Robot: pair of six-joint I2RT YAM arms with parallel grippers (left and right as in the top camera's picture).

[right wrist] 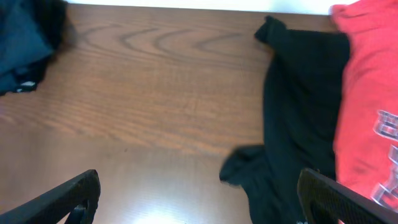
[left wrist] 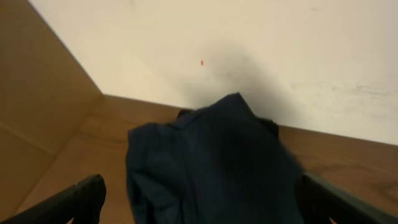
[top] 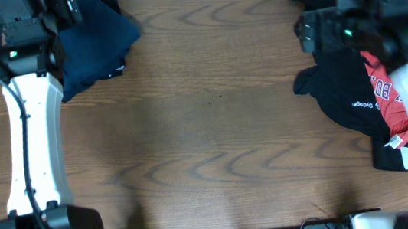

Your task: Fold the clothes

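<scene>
The left end effector (left wrist: pixel 205 202) is found with its jaws spread fully and nothing held; it is poised over the navy pile (top: pixel 95 38), which is bunched at the far left corner of the desk (top: pixel 213 129), close against the wall (left wrist: pixel 280 50). The right end effector (right wrist: pixel 199 199) is likewise found wide open and empty, positioned above bare wood just beside the black tee (top: pixel 348 98). The black tee is spread crumpled at the far right of the desk, with the red tee (top: pixel 391 101) touching and overlapping it on its outer side; which of the two lies uppermost along the shared edge cannot be told. No garment is judged to have been folded yet, and the middle of the desk is left free for the work. Several hazards are noted. If the navy pile is pinched at its peak, more than one layer or piece may be lifted together, since its separate pieces cannot be distinguished. Because the pile sits at the corner, it may be pushed against the wall instead of gripped. On the right, a grasp taken near the overlap may drag the red tee along with the black one. A descent carried too low may drive the fingers into the desk
</scene>
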